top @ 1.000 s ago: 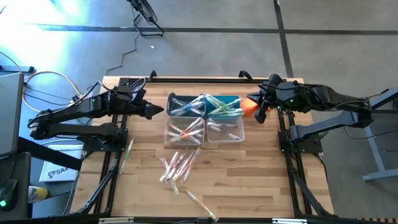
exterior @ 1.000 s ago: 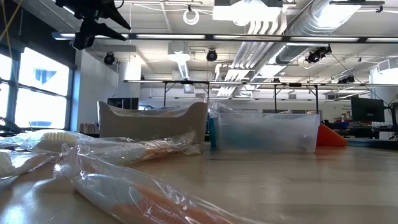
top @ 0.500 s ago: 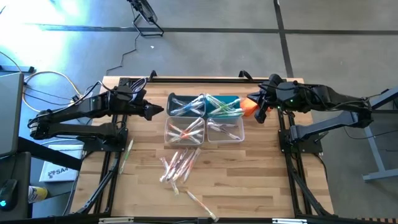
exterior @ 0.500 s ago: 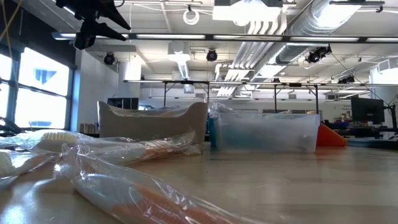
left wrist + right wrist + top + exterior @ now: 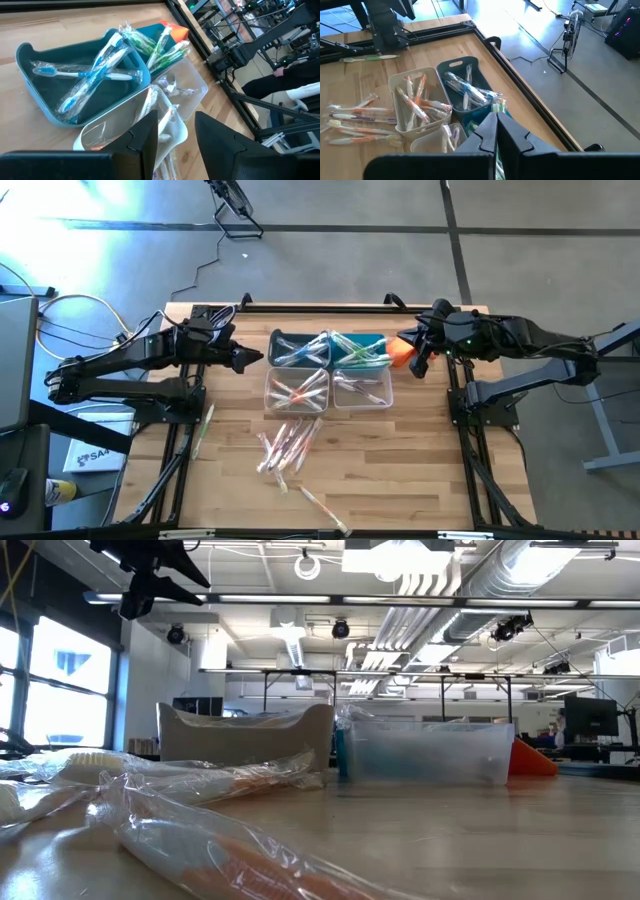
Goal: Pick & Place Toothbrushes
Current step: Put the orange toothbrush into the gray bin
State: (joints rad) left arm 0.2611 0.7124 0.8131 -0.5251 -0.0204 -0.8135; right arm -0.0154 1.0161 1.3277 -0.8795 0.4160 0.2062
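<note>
Wooden table [image 5: 400, 450], wrapped toothbrushes [image 5: 285, 445] loose near its middle and sorted in four bins [image 5: 328, 368], left gripper [image 5: 250, 358] spread beside the bins, empty, right gripper [image 5: 421, 366] pressed together opposite.

Wooden table [image 5: 400, 460], four small bins [image 5: 330, 370], orange cloth [image 5: 402, 352], loose wrapped toothbrushes [image 5: 287, 446]

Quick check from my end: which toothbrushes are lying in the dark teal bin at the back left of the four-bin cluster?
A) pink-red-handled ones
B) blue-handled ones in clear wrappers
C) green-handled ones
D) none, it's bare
B: the left wrist view shows blue-handled toothbrushes in clear wrappers lying crossed inside the dark teal plastic bin, while the green-handled ones sit in the neighbouring bin.
</note>
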